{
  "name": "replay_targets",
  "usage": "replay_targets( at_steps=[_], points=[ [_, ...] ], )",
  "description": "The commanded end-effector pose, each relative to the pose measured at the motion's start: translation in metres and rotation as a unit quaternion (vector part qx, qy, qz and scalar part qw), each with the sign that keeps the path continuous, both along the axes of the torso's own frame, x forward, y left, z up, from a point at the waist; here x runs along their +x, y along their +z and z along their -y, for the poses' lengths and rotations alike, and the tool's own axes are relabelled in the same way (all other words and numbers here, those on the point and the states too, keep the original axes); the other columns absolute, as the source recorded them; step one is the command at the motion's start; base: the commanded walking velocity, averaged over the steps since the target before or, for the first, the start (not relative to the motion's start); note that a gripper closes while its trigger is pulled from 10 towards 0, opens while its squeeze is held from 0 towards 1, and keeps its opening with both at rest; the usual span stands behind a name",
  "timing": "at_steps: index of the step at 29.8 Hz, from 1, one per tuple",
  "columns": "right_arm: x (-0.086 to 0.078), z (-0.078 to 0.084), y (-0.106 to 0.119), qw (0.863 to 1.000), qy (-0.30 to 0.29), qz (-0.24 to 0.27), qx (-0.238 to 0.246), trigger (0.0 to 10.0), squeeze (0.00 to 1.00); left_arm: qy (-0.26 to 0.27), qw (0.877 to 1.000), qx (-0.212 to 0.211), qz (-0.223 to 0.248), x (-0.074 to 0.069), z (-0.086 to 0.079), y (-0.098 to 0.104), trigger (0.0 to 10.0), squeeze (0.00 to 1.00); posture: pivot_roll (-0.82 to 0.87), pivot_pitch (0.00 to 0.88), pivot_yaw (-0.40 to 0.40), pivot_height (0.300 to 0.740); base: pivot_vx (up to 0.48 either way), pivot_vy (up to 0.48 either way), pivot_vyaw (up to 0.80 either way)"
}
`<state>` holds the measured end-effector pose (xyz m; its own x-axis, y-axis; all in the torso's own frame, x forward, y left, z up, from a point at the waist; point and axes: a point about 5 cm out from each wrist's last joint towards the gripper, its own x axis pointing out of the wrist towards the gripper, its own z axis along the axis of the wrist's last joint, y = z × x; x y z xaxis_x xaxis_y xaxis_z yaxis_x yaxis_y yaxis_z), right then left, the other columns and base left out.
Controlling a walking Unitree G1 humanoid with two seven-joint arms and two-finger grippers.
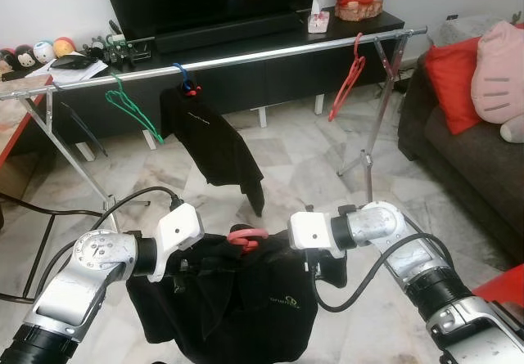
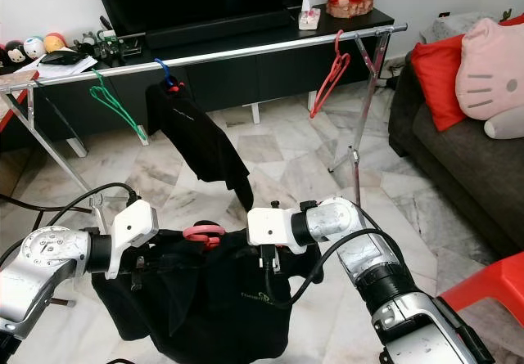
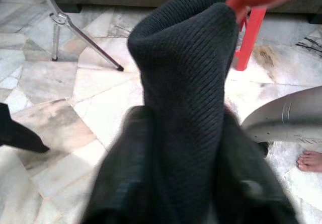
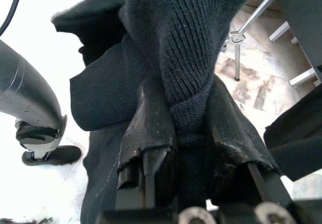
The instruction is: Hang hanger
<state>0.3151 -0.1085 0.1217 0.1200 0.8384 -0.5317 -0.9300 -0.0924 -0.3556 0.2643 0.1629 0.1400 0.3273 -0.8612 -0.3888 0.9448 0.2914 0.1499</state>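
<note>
1. A pink plastic hanger (image 1: 246, 236) carries a black knit shirt (image 1: 237, 298). It is held up near the robot, low in the middle.
2. A long silver metal clothes rail (image 1: 246, 56) stands far off, running left to right.

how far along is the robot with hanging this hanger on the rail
Done: a black garment already hangs on the rail, between an empty green hanger and an empty red hanger. In hand: the left gripper and right gripper hold a black shirt on a pink hanger low in front of the robot, the right shut on the fabric. Left: lifting it and hooking it over the rail.
</note>
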Motion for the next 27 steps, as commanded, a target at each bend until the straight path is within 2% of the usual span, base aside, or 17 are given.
replay_targets(
  at_steps=[1, 21, 22, 23, 27],
  points=[
    [0.001, -0.0082, 0.0117, 0.999, 0.009, 0.022, 0.023, 0.0, 0.0, -0.002, 1.0, -0.004, -0.002, 0.0016, 0.0001, 0.0022, 0.0, 0.0, -0.08, 0.0, 0.131, 0.74, 0.0, 0.0, 0.0],
    [0.0037, -0.012, 0.0126, 0.999, -0.003, 0.026, 0.031, 0.0, 0.0, -0.013, 1.0, -0.01, -0.013, -0.0003, 0.0036, 0.0014, 0.0, 0.0, -0.08, 0.0, 0.132, 0.74, 0.0, 0.0, 0.0],
    [0.0054, -0.0123, 0.0122, 0.999, -0.011, 0.033, 0.03, 4.5, 0.0, -0.013, 1.0, -0.01, -0.013, -0.0001, 0.0039, 0.0013, 0.0, 0.0, -0.08, 0.0, 0.132, 0.74, 0.0, 0.0, 0.0],
    [0.0061, -0.0123, 0.0115, 0.999, -0.013, 0.034, 0.029, 10.0, 0.0, -0.013, 1.0, -0.01, -0.013, 0.0, 0.0041, 0.0012, 0.0, 0.0, -0.08, 0.0, 0.131, 0.74, 0.0, 0.0, 0.0],
    [0.0061, -0.0122, 0.0084, 0.999, -0.015, 0.03, 0.027, 10.0, 0.0, -0.014, 1.0, -0.011, -0.012, -0.0001, 0.0051, 0.0012, 0.0, 0.0, -0.08, 0.0, 0.129, 0.74, 0.0, 0.0, 0.0]
  ],
)
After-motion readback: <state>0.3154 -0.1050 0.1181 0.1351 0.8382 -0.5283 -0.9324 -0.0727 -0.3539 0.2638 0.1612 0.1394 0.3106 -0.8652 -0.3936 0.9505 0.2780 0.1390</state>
